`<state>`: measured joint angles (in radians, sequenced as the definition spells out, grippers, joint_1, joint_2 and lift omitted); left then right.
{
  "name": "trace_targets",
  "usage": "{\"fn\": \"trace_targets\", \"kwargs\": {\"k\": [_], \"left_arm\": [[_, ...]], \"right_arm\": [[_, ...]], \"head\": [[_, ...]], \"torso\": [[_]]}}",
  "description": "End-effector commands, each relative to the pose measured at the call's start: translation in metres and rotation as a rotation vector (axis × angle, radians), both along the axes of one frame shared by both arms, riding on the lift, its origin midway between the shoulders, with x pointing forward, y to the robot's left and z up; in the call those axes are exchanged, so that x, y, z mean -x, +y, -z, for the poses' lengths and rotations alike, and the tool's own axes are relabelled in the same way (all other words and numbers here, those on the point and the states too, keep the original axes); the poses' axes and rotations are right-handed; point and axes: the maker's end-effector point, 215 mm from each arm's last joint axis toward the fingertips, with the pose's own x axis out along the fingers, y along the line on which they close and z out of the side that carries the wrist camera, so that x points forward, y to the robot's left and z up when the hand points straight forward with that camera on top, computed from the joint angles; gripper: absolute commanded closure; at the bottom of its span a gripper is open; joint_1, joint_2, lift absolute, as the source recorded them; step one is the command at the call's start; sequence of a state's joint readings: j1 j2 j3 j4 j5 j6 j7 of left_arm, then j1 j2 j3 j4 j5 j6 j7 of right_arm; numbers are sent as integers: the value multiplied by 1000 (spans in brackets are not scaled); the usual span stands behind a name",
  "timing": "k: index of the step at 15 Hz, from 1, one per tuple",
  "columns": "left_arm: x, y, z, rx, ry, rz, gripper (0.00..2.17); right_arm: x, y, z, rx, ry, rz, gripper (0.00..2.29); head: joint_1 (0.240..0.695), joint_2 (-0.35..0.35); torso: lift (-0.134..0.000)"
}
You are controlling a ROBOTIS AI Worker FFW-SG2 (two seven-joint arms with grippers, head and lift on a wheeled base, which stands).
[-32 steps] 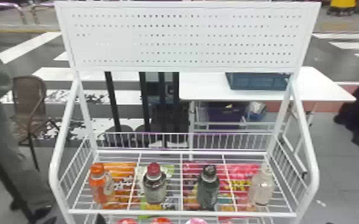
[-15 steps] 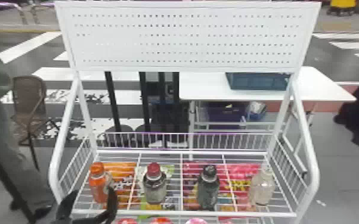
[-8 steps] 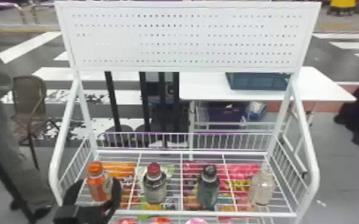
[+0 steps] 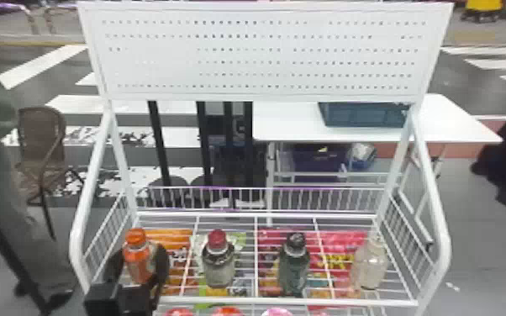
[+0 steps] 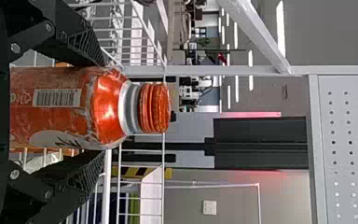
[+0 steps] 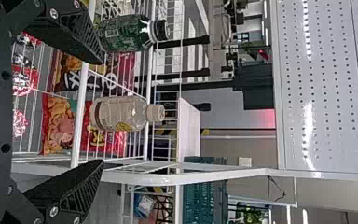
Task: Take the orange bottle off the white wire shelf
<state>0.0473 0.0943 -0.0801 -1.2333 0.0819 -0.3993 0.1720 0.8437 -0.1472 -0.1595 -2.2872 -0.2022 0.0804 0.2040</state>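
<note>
Head view: orange bottle [image 4: 137, 264] on white wire shelf [image 4: 307, 301], lower part hidden behind left claw [image 4: 142, 250]; claw farther in, narrower than before. Left wrist view: fingers [image 5: 81, 44] parted around bottle, contact unclear. Right wrist view: right claw [image 6: 103, 112] wide open, empty.

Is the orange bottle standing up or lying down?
Standing up: the orange bottle has its cap on top and its body below.

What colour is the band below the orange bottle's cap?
The band is grey, seen best in the left wrist view.
</note>
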Motion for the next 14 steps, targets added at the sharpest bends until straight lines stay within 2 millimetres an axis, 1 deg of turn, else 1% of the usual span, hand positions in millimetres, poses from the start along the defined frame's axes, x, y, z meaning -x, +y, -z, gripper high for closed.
{"fn": "trace_targets", "kwargs": {"k": [1,4,5,6,8,11,13,14], "left_arm": [[9,1,-1,2,6,-3,1160],[19,-5,-17,1,-2,8,1156],[24,-7,-18,-7,22,14,1156],[32,-12,-31,-17,11,26,1153],[50,-23,-60,-34,7,49,1153],[88,-24,-106,-47,-28,58,1129],[110,-16,-118,-50,-6,43,1129],[123,-15,-121,-47,7,45,1129]], "right_arm": [[0,1,-1,0,-3,-3,147],[0,2,-2,-1,-4,-6,147],[-1,2,-3,0,-5,-7,147],[-1,2,-3,0,-5,-7,147],[-1,2,-2,-2,-4,-8,147],[-1,5,-2,-7,-5,-13,151],[-2,6,-2,-11,-5,-17,151],[-1,6,-1,-12,-3,-17,151]], "head": [[499,0],[499,0],[499,0],[499,0],[499,0],[499,0],[499,0],[499,0]], "torso": [[0],[0],[0],[0],[0],[0],[0],[0]]}}
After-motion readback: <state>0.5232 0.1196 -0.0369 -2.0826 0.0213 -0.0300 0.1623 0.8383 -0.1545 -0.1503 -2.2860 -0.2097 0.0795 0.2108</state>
